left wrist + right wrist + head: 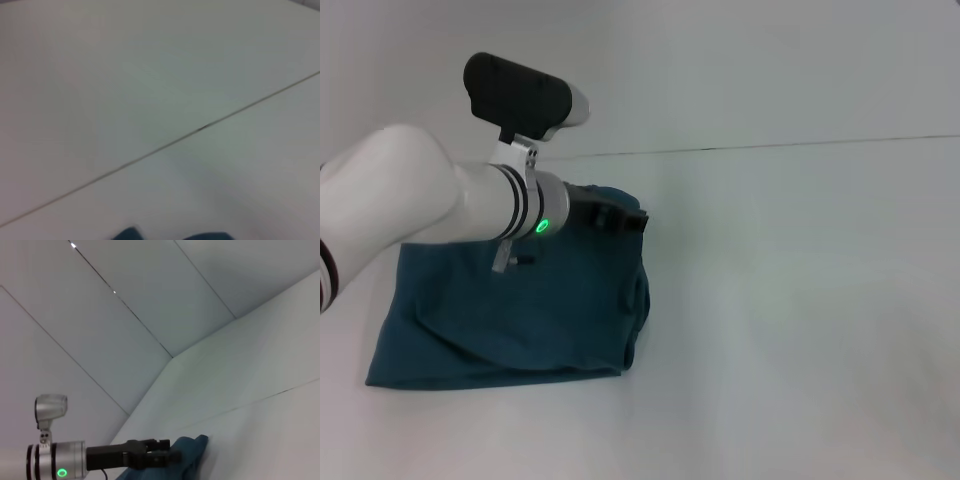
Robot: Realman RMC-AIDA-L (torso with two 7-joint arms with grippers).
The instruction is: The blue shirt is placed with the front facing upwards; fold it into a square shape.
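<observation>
Tabletop (800, 300): broad, plain white, a thin dark seam running across its far side.

Blue shirt (510, 320): dark teal cloth lying on the tabletop's left part in the head view, already folded to a roughly rectangular bundle, layered edges showing along its right side. No lettering shows.

Left gripper (632, 221): black, on a white arm with a green light, reaching across the shirt to its far right corner; whether spread or pinching cloth, cannot tell.

Right gripper: out of sight.
</observation>
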